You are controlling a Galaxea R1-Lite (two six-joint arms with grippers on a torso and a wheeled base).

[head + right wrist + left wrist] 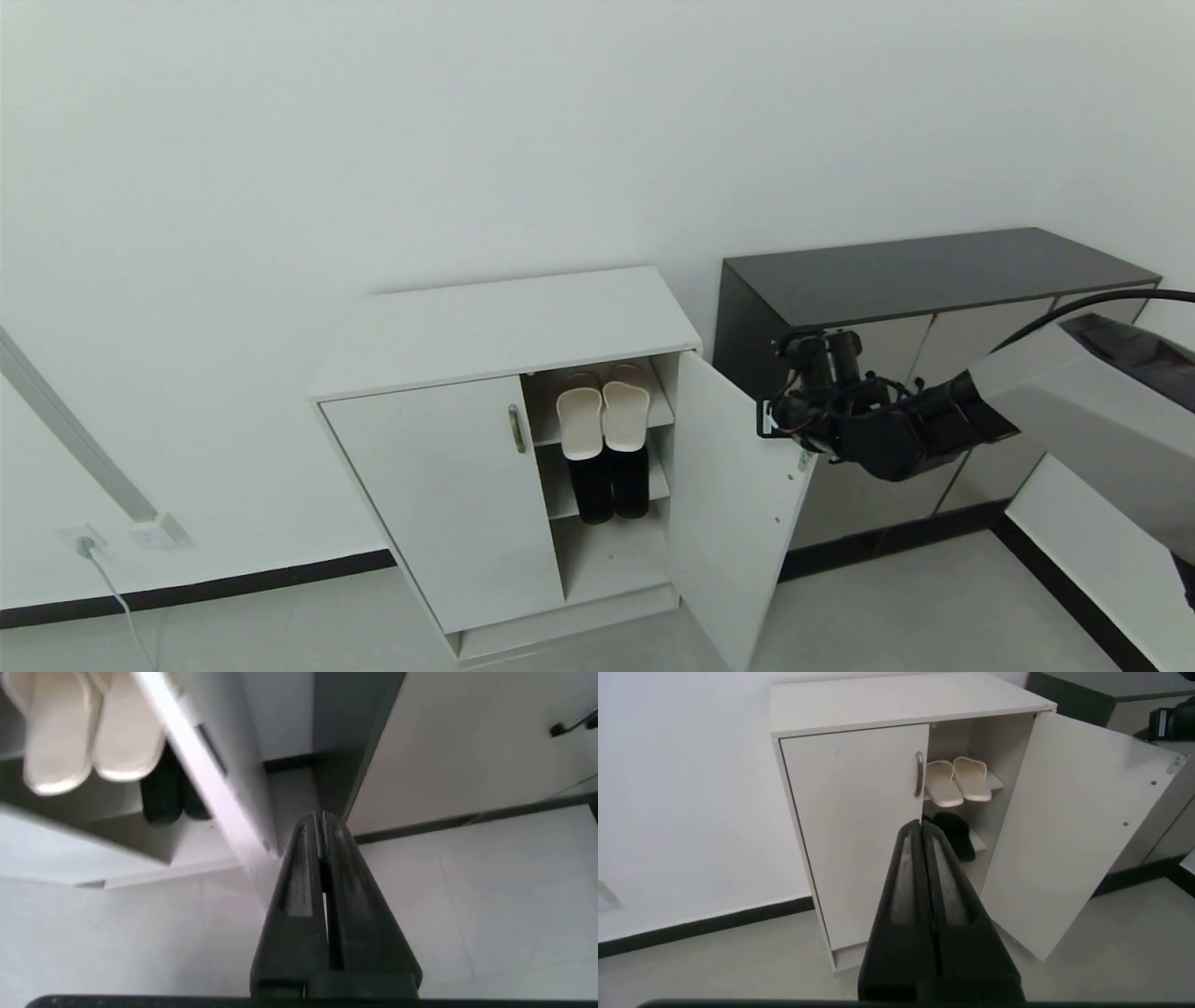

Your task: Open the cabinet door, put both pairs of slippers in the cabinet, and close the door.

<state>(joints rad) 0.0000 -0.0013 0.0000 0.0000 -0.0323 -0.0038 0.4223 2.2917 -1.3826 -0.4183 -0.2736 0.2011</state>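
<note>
From the head: white two-door wooden cabinet, right door swung open; cream pair of slippers on upper shelf, black pair of slippers below, long axes front-to-back; right pincer at door's outer edge.
From left wrist: left pincer pressed closed, empty, aimed at cabinet.
From right wrist: fingers together, gripping nothing, just beside door edge.

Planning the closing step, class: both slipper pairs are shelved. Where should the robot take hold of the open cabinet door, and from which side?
Take the open door at its free edge, beside the right tool. Come from the robot's right, at the outer face: that edge lies farthest from the hinged side, so it likely swings easiest.
</note>
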